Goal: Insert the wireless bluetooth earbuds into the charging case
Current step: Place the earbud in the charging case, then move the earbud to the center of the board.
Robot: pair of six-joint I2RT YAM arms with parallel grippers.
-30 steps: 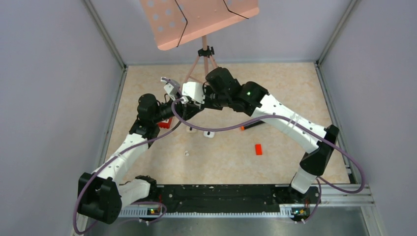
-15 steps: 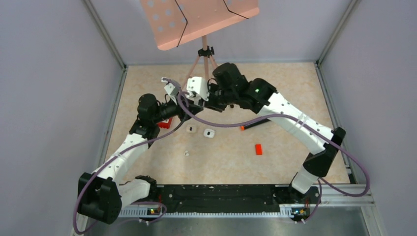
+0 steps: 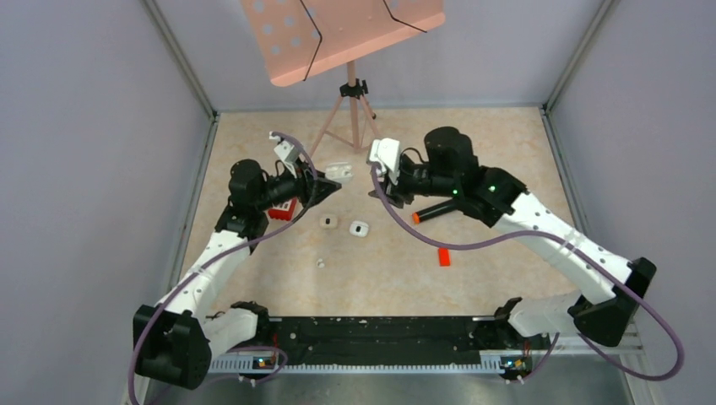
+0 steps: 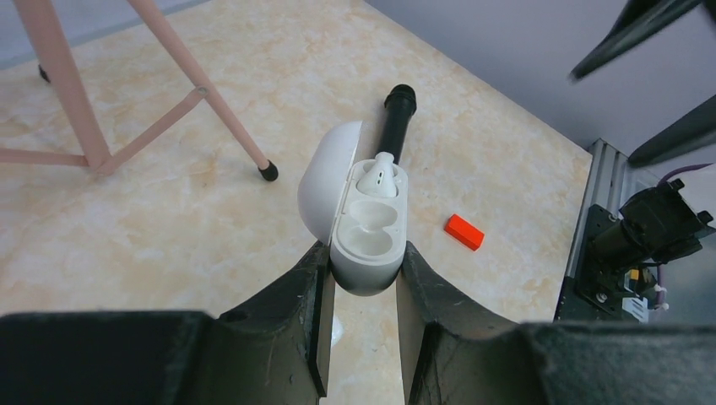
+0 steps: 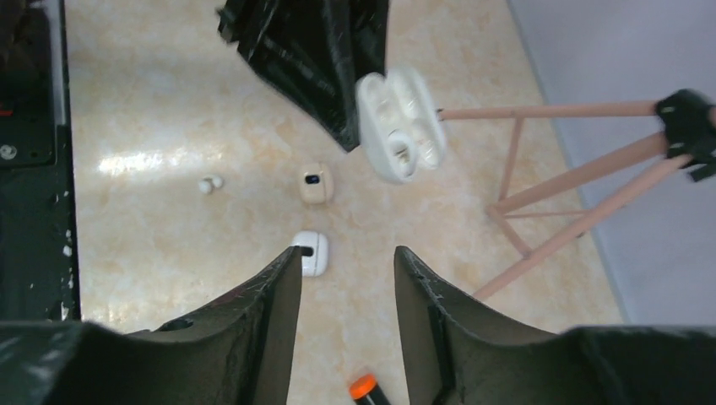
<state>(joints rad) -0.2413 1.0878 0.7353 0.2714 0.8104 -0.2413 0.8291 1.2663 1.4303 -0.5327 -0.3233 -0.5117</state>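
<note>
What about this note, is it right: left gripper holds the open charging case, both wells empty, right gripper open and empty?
No: the left wrist view shows one earbud seated in the far well of the charging case, only the near well empty. The left gripper holds the open case; the right gripper is open and empty.

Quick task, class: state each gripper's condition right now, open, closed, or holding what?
Left gripper: closed on the open charging case, one earbud seated inside.
Right gripper: open, holding nothing.

Pincer [image 4: 361, 283] grips open case [image 4: 366, 226] — one earbud [image 4: 376, 178] seated.
</note>
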